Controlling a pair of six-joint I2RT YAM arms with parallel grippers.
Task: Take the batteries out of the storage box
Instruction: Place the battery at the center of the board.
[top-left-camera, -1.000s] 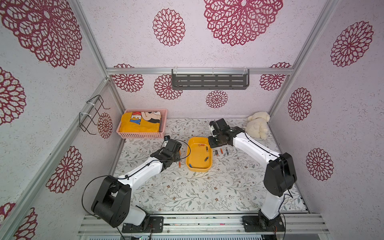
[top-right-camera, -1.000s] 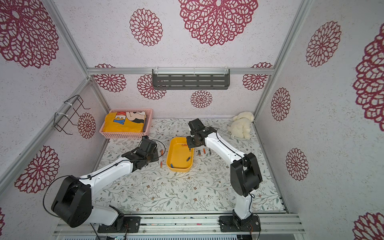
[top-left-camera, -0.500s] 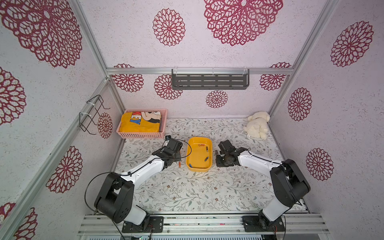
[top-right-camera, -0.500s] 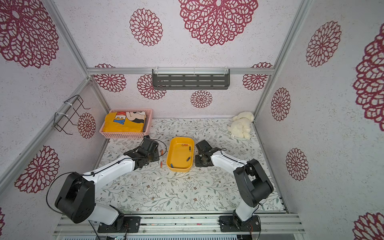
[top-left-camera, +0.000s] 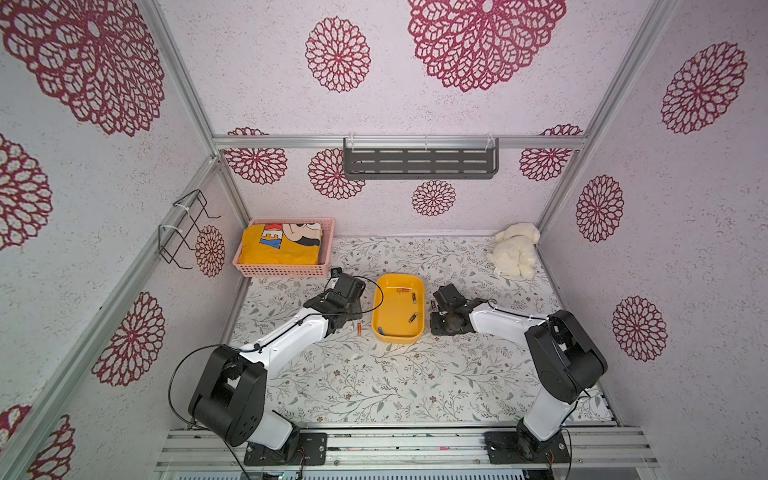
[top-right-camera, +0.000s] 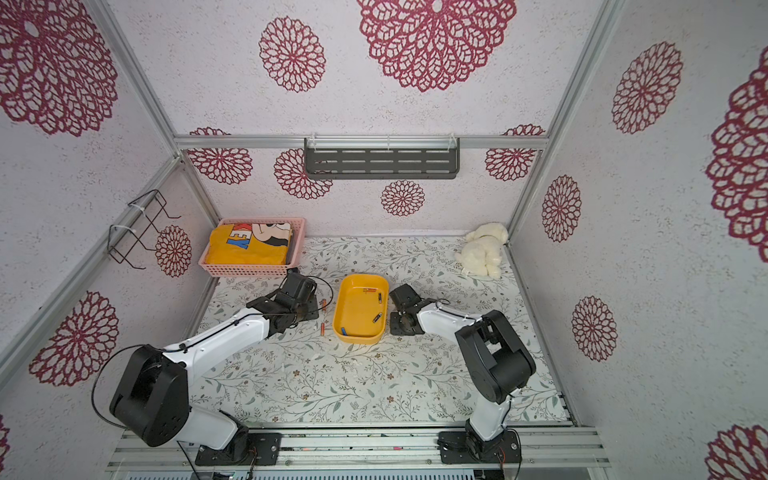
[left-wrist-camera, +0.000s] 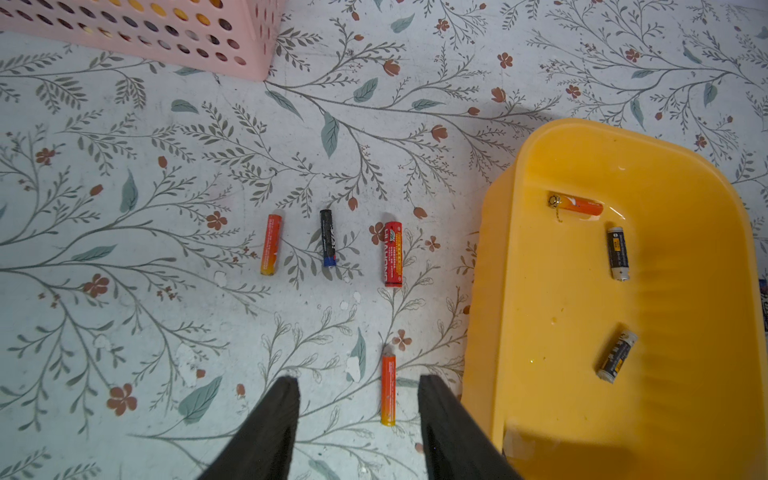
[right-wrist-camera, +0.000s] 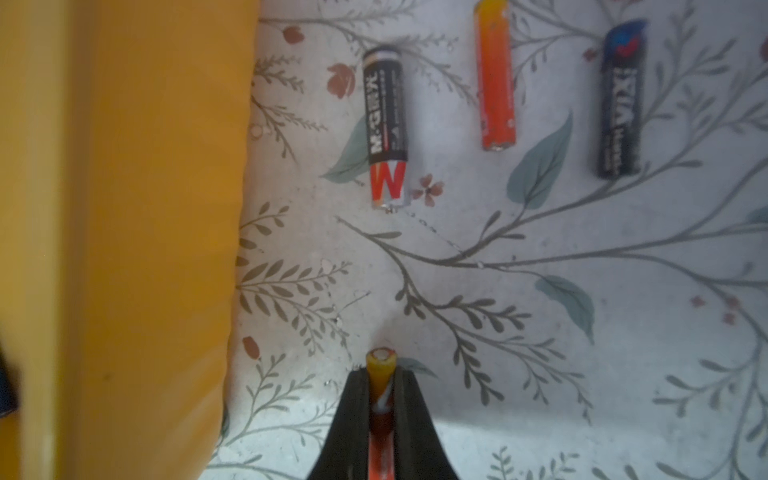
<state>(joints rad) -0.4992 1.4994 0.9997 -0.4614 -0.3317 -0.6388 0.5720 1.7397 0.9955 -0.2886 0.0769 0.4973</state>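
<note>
Right gripper (right-wrist-camera: 381, 380) is clamped on the held battery (right-wrist-camera: 380, 362), an orange-and-yellow cell whose end pokes out past the black fingertips. It sits low over the table (top-left-camera: 374, 386), just beside the right wall of the storage box (top-left-camera: 392, 309). The left gripper (left-wrist-camera: 359, 380) hangs at the box's other side, its jaws parted to a middling gap with nothing between them. The floral table carries a pink basket (top-left-camera: 286, 271) in the far left corner with a folded yellow cloth (top-left-camera: 274, 251) inside. The yellow-orange storage box stands flat in the middle, between the two arms, and a white plush toy (top-left-camera: 515, 249) lies in the far right corner. Four batteries lie in the box, all apart from each other: an orange cell (left-wrist-camera: 577, 205) near the far wall, a black cell (left-wrist-camera: 617, 253), a black-and-yellow cell (left-wrist-camera: 616, 356) lying tilted, and a blue cell (top-left-camera: 381, 331) at the near left corner. On the table left of the box, three lie in a spaced row: a slim orange one (left-wrist-camera: 271, 244), a black-and-blue one (left-wrist-camera: 327, 244) and a red one (left-wrist-camera: 392, 254). A fourth, an orange stray (left-wrist-camera: 388, 390), lies just beside the box wall under the left gripper. To the right of the box lie a black one marked M (right-wrist-camera: 386, 124), a plain orange one (right-wrist-camera: 496, 79) and a dark blue-capped one (right-wrist-camera: 621, 99).
</note>
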